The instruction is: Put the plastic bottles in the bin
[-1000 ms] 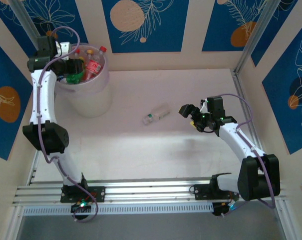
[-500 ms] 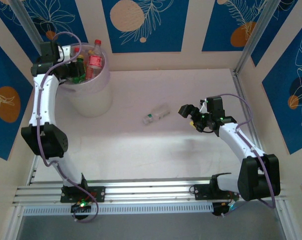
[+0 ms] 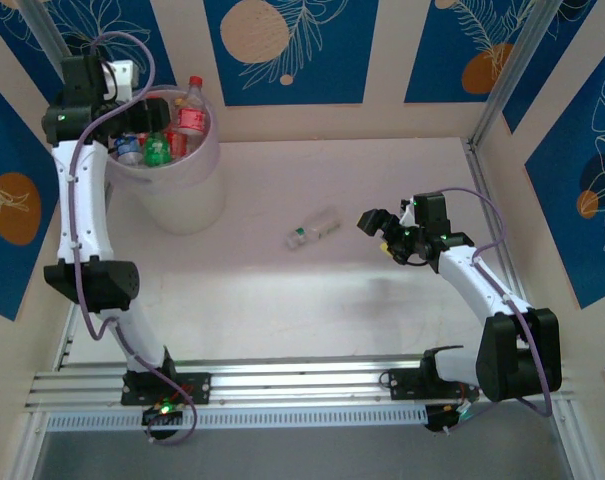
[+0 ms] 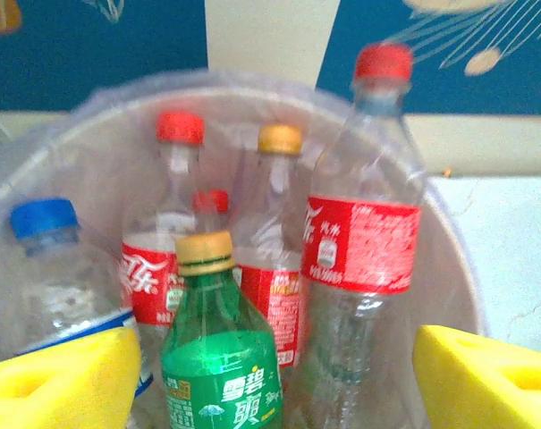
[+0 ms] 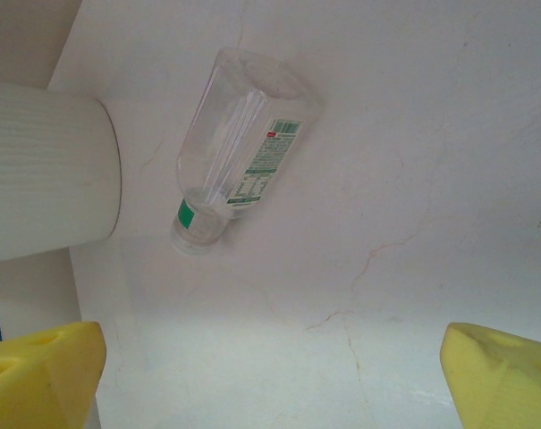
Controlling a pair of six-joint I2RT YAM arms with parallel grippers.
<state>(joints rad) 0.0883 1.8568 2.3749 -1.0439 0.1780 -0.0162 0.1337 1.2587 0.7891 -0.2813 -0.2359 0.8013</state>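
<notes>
Fingers of the left gripper (image 4: 270, 371): yellow pads spread wide at the two lower corners of the wrist view, holding nothing, poised over the round translucent pink-lilac plastic bin (image 3: 187, 195)
Fingers of the right gripper (image 3: 374, 222): spread wide and empty, right of centre in the overhead view, near the small clear plastic bottle with a green-and-white label (image 3: 315, 228) but apart from it
Bin: upper left of the overhead view, crowded with upright bottles
Lone bottle: on its side on the white table (image 3: 312, 330), centre of the overhead view
Risk at the bin: the tall red-capped, red-labelled bottle (image 4: 364, 232) pokes above the rim; a brush from the left arm could tip it out
Risk at the pick: flat-sided and thin-walled, the lone bottle could squash and slip, if the pads close off-centre
Risk at the drop: little room among the necks, so it may perch on top and fall off
</notes>
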